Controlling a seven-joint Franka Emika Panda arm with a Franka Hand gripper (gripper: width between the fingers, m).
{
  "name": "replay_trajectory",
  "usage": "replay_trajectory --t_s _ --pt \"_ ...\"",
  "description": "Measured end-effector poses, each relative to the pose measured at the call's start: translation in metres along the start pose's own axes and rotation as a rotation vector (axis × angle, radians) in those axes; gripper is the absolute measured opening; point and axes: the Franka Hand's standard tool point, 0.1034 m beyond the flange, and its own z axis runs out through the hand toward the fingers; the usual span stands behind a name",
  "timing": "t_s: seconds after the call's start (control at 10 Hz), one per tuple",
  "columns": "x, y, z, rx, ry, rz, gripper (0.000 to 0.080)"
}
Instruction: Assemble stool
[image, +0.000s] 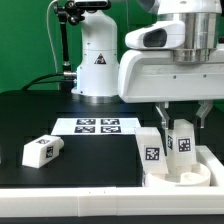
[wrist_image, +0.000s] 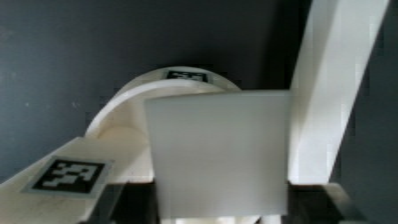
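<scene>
A: Where is the loose leg (image: 43, 150)?
B: On the table (image: 30, 112), at the exterior view's left of the marker board (image: 97, 126).
A: And the seat (image: 192, 179)?
B: At the exterior view's right; an upright leg (image: 150, 152) on it, a second leg (image: 183, 140) just beside

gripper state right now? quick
gripper: closed on an upright stool leg, which fills the gap between its fingers, at the round seat

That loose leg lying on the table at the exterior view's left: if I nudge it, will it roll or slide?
The loose leg lies on a flat face and looks blocky, so it should slide, not roll. It appears to be rigid plastic, likely stiff and light. Lying low, it seems unlikely to tip.
</scene>
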Motion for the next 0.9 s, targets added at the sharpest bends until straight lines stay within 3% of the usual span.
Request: replay_trajectory --t_s 0.9 --pt "0.0 -0.016 -0.001 0.058 -0.014 0.814 0.0333"
